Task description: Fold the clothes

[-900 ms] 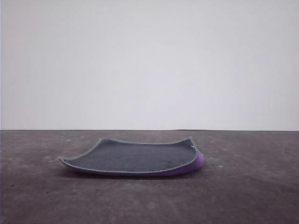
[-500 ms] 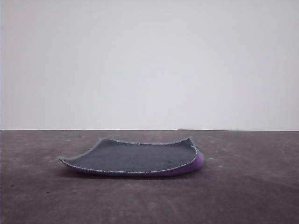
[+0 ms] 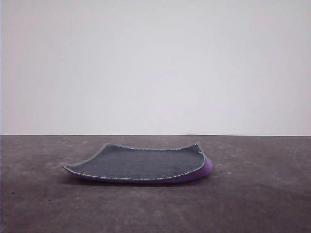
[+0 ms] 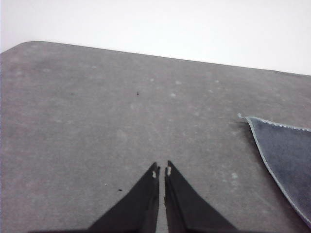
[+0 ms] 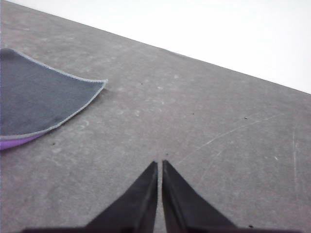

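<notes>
Both claws, left gripper point(image 4: 162, 171) and right gripper point(image 5: 160, 165), hover pressed together and empty over bare table point(image 3: 252, 194), the purple-and-grey cloth point(image 3: 141, 165) lying apart between them, not yet folded.

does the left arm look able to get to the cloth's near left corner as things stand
Probably yes. In the left wrist view the left gripper, jaws shut, hangs over bare table, and nothing lies between it and the cloth, whose curled corner lifts off the table.
</notes>
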Motion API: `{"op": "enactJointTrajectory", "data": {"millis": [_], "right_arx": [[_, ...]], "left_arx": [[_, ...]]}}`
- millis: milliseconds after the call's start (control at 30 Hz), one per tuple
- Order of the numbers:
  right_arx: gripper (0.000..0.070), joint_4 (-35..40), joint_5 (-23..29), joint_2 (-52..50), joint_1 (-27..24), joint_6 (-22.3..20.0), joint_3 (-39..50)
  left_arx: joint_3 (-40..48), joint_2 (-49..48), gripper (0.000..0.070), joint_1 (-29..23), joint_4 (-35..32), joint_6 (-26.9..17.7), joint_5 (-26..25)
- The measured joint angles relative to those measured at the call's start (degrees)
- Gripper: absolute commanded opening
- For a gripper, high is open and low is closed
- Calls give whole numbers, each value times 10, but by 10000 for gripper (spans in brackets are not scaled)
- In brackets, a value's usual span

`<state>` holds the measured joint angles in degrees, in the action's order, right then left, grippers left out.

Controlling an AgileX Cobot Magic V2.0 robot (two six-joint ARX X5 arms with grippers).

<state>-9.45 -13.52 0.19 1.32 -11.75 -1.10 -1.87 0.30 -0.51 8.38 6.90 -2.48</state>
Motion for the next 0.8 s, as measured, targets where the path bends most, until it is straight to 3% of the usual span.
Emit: {"op": "enactJointTrajectory", "data": {"millis": [200, 433, 800], "right_arx": [[10, 0, 6, 0, 0, 27, 0], [10, -5, 77, 0, 0, 90, 0], [9, -5, 89, 0, 0, 138, 0]], "left_arx": [[0, 0, 6, 0, 0, 0, 0], [0, 0, 6, 0, 0, 0, 0], [0, 0, 5, 0, 2, 2, -8]]}}
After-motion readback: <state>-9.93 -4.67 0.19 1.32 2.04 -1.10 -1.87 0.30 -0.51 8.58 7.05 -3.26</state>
